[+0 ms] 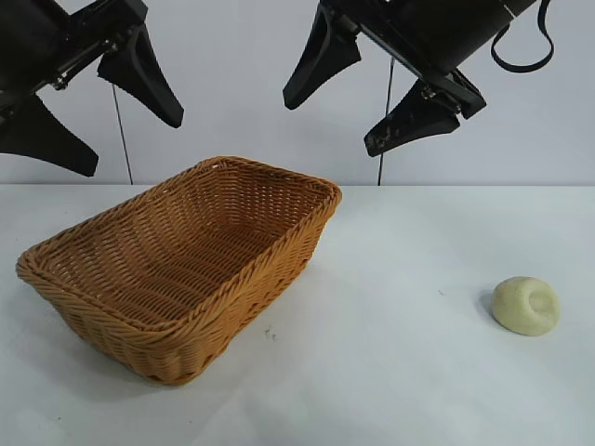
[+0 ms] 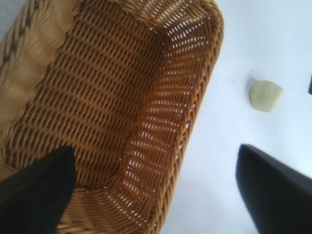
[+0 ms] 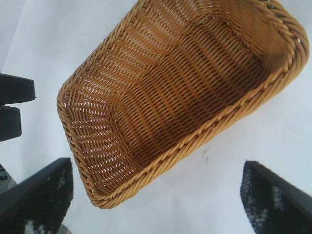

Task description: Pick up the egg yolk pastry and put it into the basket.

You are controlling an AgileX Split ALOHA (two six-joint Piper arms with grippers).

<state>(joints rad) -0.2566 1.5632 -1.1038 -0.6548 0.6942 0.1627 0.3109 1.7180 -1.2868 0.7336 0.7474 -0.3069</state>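
The egg yolk pastry (image 1: 526, 305), a small pale cream lump with a dent, lies on the white table at the right, well apart from the basket (image 1: 251, 279). The orange-brown wicker basket stands at the left with nothing in it. My left gripper (image 1: 133, 141) hangs open high above the basket's left end. My right gripper (image 1: 331, 125) hangs open above the basket's far right corner, up and to the left of the pastry. The left wrist view shows the basket (image 2: 161, 161) and the pastry (image 2: 266, 95) beyond the left gripper (image 2: 153, 151). The right wrist view shows the basket (image 3: 219, 117) beyond the right gripper (image 3: 157, 165); the pastry is out of that view.
A white table (image 1: 400, 372) carries both things, with a pale wall behind it. Bare tabletop stretches between the basket and the pastry. The left arm's dark fingers (image 3: 14, 102) show at the edge of the right wrist view.
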